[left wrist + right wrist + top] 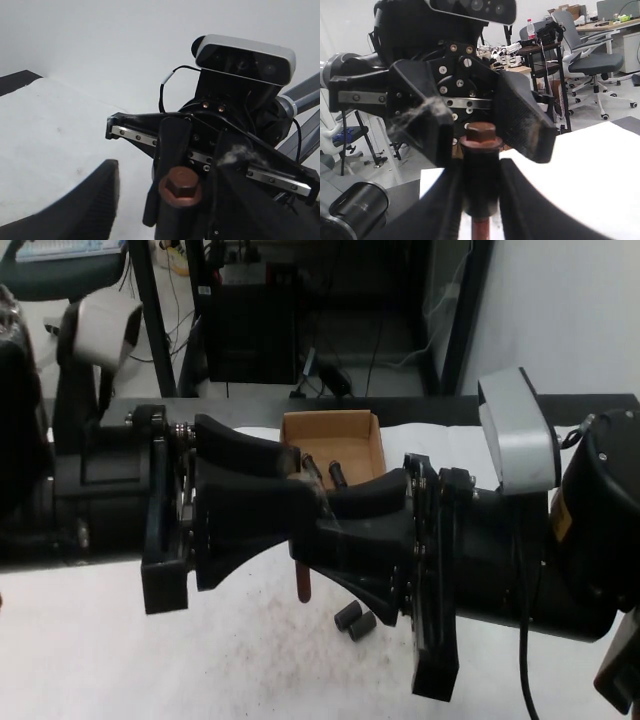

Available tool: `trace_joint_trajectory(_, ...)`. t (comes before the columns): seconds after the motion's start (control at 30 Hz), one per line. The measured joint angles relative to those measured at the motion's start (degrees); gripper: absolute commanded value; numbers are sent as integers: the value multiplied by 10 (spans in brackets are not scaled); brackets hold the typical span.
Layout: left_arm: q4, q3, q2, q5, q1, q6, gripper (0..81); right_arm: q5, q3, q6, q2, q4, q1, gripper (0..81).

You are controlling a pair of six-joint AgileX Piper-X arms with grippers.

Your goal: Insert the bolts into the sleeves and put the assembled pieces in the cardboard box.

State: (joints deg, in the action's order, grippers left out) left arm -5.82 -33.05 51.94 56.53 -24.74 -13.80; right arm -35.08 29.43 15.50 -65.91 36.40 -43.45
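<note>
My right end effector [479, 166] is clenched on the sleeve [480, 195] with the bolt [480, 133] seated through it, shank pointing down, just short of the cardboard box [366, 452], while my left end effector [481, 142] stands released around the head.

We record the left arm [90, 500] and right arm [520, 550] held level, wrists turned toward each other. We find the right gripper [480, 200] clamped on a sleeve [480, 186]. The left gripper [487, 147] faces it head-on, fingers spread apart.
</note>
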Motion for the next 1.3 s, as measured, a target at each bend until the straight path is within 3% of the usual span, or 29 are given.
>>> trace_joint_trajectory(0.2, -67, -6, 4, -3, 0, -38, 525, 2, 1, 0, 0, 12, 0, 8)
trace_joint_trajectory(0.53, -181, -45, 5, -77, 0, -80, 515, 3, 3, 0, 5, 0, 0, 8)
trace_joint_trajectory(0.6, -182, -45, 5, -81, 0, -80, 440, 4, 3, 0, 5, -1, 0, 8)
trace_joint_trajectory(0.63, -182, -45, 5, -82, 0, -81, 357, 7, 3, 0, 5, -5, 0, 8)
trace_joint_trajectory(0.67, -182, -45, 5, -84, 0, -82, 270, 11, 3, 0, 5, -10, 0, 8)
trace_joint_trajectory(0.73, -182, -45, 5, -89, 0, -82, 9, 40, 5, 4, 5, -34, 0, 8)
trace_joint_trajectory(0.97, -182, -45, 5, -130, 0, -65, 3, 221, 48, 9, 5, -236, 6, 8)
trace_joint_trajectory(1.13, -122, -47, 5, -214, 0, -20, 3, 250, 124, -1, -10, -360, 56, 8)
trace_joint_trajectory(1.17, -70, -46, 6, -258, 0, -1, 3, 253, 161, -1, -27, -401, 87, 8)
trace_joint_trajectory(1.3, 129, -48, 6, -376, 0, 17, 3, 257, 228, -18, -68, -459, 126, 8)
